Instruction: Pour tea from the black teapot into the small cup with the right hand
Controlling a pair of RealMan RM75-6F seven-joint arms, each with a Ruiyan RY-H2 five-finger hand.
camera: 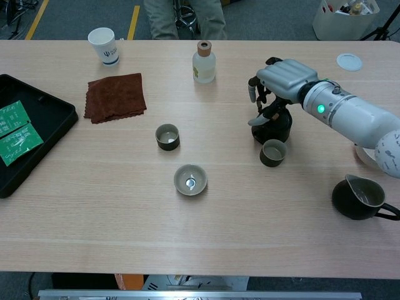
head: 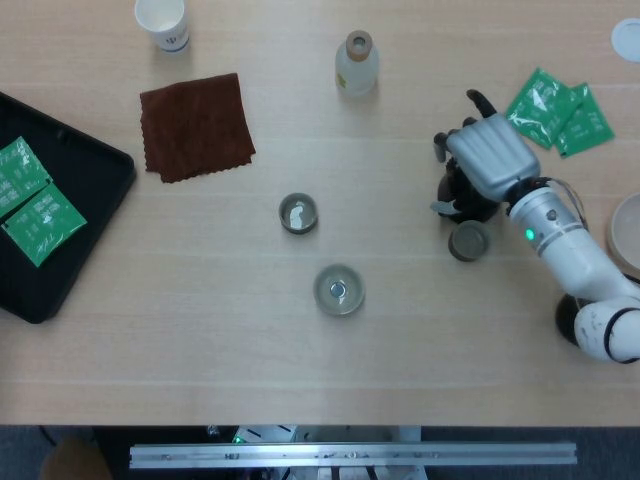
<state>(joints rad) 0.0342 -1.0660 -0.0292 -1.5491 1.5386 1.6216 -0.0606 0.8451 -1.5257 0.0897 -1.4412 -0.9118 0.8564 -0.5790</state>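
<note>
A dark pitcher (camera: 357,199) is seen closest to the front edge of the table (camera: 187,244), toward its right end. Further in, a small open bowl (camera: 190,179) is placed near the table's middle, with a small cup (camera: 167,136) just behind it to the left. A second small cup (camera: 273,152) is set right of centre, and the black teapot (camera: 270,127) is found touching or just behind it. The right hand (camera: 282,80) is held over the teapot with its fingers (camera: 254,91) curled downward around the lid area; whether the teapot is actually gripped cannot be told. A black tray (camera: 37,134) with green packets (camera: 14,131) is kept at the left edge. A brown cloth (camera: 115,96) is spread to the right of it, a small bottle (camera: 204,62) and more green sachets (head: 556,110) are found toward the far edge, and a paper cup (camera: 104,45) is placed at the far left corner.
</note>
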